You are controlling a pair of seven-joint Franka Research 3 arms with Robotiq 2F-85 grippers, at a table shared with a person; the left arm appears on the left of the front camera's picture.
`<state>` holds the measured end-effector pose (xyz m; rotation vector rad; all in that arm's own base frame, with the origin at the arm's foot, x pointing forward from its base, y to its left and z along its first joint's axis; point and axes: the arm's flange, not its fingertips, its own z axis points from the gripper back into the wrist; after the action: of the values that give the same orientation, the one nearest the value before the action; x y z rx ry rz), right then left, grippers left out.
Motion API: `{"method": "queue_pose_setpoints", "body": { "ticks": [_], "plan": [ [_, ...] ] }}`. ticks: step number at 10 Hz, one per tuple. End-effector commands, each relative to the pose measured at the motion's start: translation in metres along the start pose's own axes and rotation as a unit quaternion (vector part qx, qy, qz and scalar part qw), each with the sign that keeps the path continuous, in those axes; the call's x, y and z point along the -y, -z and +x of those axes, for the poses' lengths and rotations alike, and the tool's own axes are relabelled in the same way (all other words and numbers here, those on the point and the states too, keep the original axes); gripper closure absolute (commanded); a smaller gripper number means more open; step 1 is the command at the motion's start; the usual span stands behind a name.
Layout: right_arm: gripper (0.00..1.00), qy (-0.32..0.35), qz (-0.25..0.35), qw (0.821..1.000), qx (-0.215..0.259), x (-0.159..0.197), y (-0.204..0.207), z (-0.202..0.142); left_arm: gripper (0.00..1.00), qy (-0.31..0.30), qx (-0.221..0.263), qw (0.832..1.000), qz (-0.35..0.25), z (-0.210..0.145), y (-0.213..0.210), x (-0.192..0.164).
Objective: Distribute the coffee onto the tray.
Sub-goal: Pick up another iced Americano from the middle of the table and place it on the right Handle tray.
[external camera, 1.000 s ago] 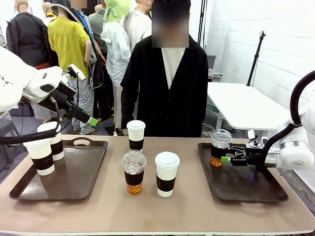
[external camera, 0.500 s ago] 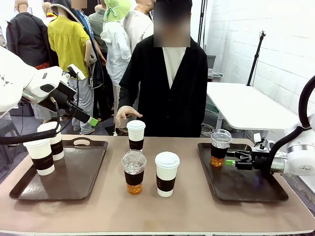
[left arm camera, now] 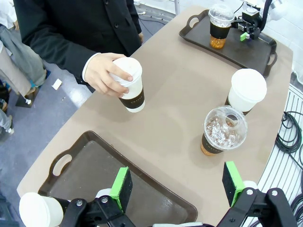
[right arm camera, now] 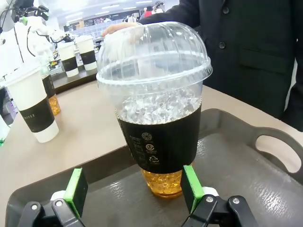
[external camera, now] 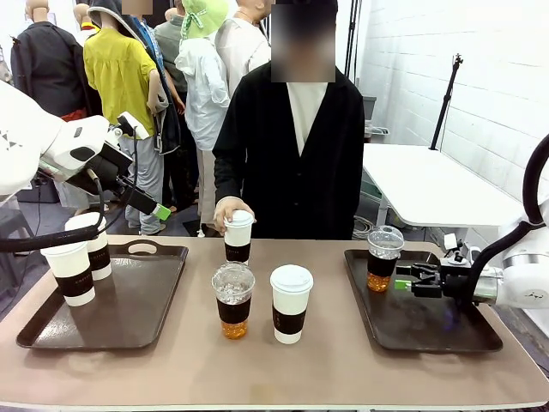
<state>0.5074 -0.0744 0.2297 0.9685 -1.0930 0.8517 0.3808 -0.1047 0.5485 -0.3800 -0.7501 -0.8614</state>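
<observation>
Released, empty: right pincer (external camera: 400,279), left pincer (left arm camera: 177,183).
Just ahead of right pincer, iced cup (right arm camera: 158,118) stands on tray (right arm camera: 265,189).

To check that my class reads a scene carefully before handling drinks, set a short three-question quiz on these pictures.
1. True or false: the right tray holds two cups.
2. How many cups stand on the left tray?
3. The person's hand grips: A) a white lidded cup, B) a dome-lidded cup, C) a tray.
Key: 1 false, one; 2 two; 3 A.
</observation>
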Motion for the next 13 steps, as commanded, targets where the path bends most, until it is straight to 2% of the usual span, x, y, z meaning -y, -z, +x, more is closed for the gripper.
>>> {"method": "queue_pose_setpoints", "body": {
  "ticks": [1, 9, 13],
  "plan": [
    [0.0, -0.001, 0.002, 1.0, -0.001, 0.002, 0.002, 0.0, 0.0, -0.002, 0.0, 1.0, -0.004, -0.001, 0.0, -0.001],
    [0.0, 0.001, 0.0, 1.0, 0.0, 0.0, 0.0, -0.001, 0.0, -0.002, 0.0, 1.0, -0.004, -0.001, 0.0, -0.001],
    [0.0, 0.01, -0.005, 1.0, -0.006, -0.033, -0.014, -0.01, 0.0, -0.002, 0.0, 1.0, -0.004, -0.001, 0.0, -0.001]
  ]
}}
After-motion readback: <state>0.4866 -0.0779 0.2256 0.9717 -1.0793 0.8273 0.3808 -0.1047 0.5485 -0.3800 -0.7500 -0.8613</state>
